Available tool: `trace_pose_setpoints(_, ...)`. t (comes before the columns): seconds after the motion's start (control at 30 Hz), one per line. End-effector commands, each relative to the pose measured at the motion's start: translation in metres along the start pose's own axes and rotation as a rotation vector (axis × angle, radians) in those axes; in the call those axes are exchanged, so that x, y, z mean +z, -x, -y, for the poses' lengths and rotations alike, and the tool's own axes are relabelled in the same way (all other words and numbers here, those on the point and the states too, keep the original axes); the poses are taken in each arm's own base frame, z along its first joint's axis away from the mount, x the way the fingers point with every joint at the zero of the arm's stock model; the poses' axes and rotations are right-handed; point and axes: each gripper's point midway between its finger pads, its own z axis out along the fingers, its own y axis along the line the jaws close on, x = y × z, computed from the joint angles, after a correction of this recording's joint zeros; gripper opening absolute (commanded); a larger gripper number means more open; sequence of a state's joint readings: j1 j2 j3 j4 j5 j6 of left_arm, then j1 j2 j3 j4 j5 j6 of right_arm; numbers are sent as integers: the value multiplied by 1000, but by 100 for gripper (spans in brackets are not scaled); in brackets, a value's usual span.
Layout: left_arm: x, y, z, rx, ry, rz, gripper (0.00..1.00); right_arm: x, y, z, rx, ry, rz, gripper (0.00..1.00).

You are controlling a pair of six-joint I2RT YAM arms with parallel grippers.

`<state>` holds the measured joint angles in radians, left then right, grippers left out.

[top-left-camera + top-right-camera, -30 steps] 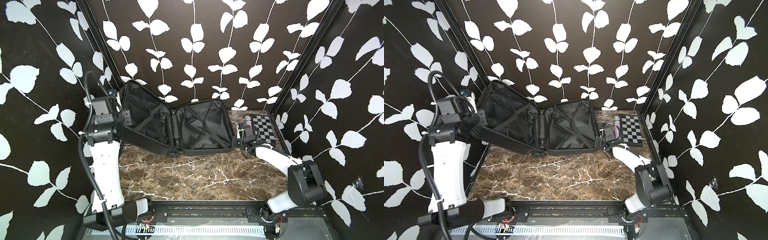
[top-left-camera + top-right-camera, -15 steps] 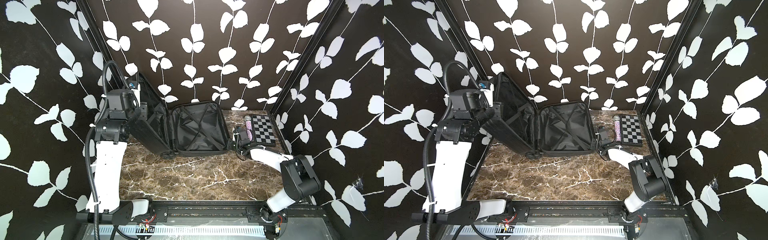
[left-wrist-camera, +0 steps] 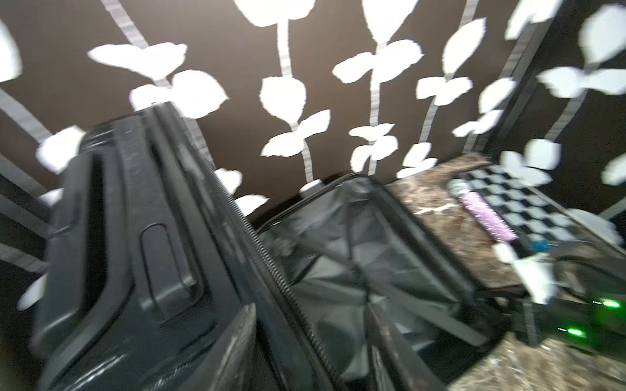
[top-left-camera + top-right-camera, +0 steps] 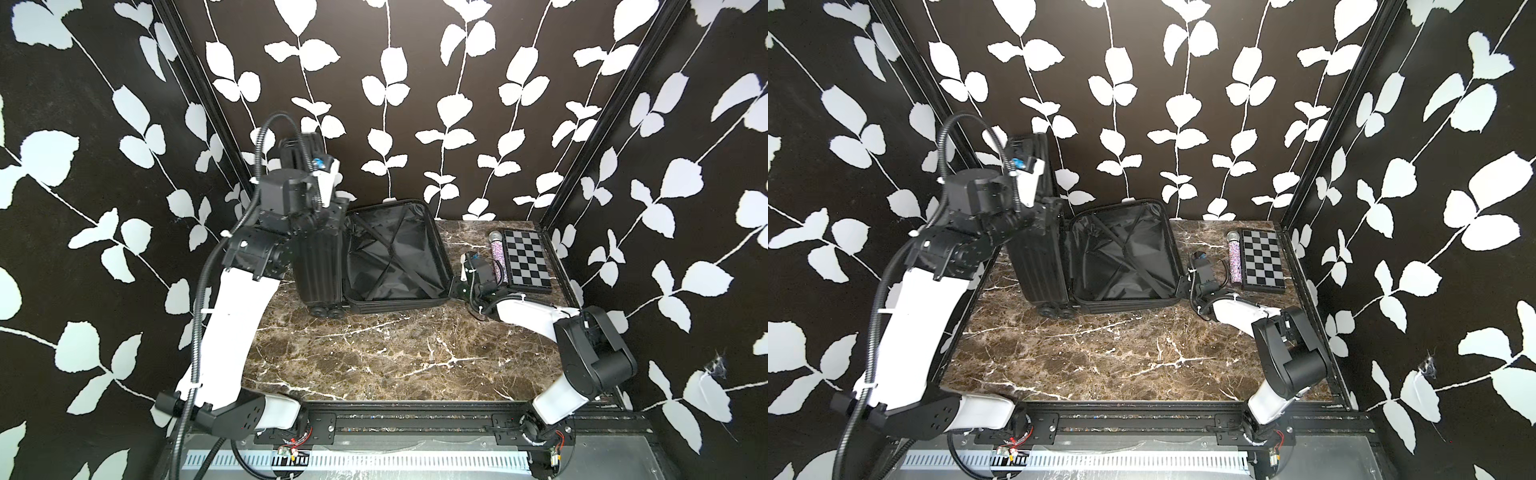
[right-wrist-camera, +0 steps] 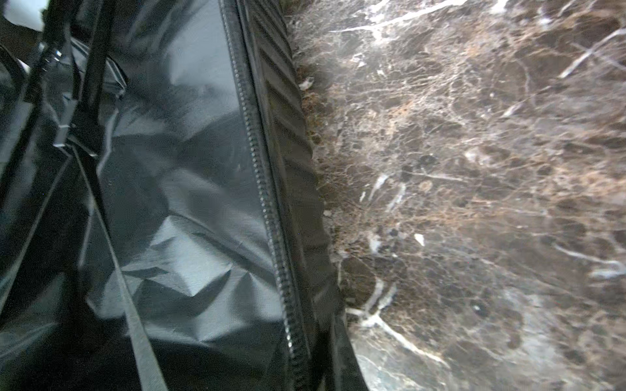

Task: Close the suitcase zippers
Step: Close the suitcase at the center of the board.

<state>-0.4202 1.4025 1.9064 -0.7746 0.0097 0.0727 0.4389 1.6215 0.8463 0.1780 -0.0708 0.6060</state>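
Two white-and-black robot arms rose from the near edge of one brown marble tabletop [image 4: 395,357]. The left arm [image 4: 232,324] reached up along the left edge, and the right arm [image 4: 528,313] lay low toward the right edge. Past the bare near half, one small black suitcase [image 4: 390,257] sat open at the middle of the far edge.

It had two ribbed shells. One lay flat, its black lining and crossed straps facing up. The other, the upright shell [image 4: 318,266], stood on end at the flat one's left side, above two black wheels [image 4: 326,311]. The zippers [image 5: 267,203] ran unjoined as a toothed track along each shell's rim.

The left gripper [image 4: 330,210] was against the upright shell's top. Whether its fingers were spread or pinching could not be told. The right gripper [image 4: 456,286] was at the flat shell's near right corner, fingers pressed almost together; whether they pinched the rim could not be told.

In the far right corner lay one glittery purple microphone [image 4: 496,255], just beside one black-and-white checkered box [image 4: 525,262].
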Motion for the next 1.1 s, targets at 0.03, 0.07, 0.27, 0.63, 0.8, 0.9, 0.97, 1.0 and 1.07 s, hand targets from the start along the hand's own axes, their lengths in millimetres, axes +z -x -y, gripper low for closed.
trace_pose_setpoints(0.03, 35, -67, 60, -12, -217, -269, 59, -8, -66, -48, -24, 247, -217, 5)
trace_pose_setpoints(0.07, 37, -66, 67, -9, -238, -265, 60, -9, -65, -49, -17, 253, -214, 5)
trace_pose_setpoints(0.27, 51, -71, 113, 11, -364, -283, 63, -10, -68, -53, 9, 286, -216, 5)
trace_pose_setpoints(0.63, 55, -99, 164, 10, -496, -335, 68, -14, -69, -62, 78, 356, -211, 9)
trace_pose_setpoints(0.8, 47, -107, 167, 6, -511, -341, 70, -12, -76, -54, 85, 328, -218, 6)
trace_pose_setpoints(0.9, 33, -112, 177, 18, -541, -344, 71, -12, -78, -53, 87, 324, -223, 5)
trace_pose_setpoints(0.97, 24, -116, 177, 10, -557, -345, 71, -13, -80, -53, 91, 329, -228, 5)
trace_pose_setpoints(1.0, 19, -120, 179, 5, -569, -349, 71, -13, -81, -53, 94, 329, -228, 5)
trace_pose_setpoints(1.07, 10, -129, 183, -1, -600, -364, 71, -22, -70, -60, 86, 355, -198, 9)
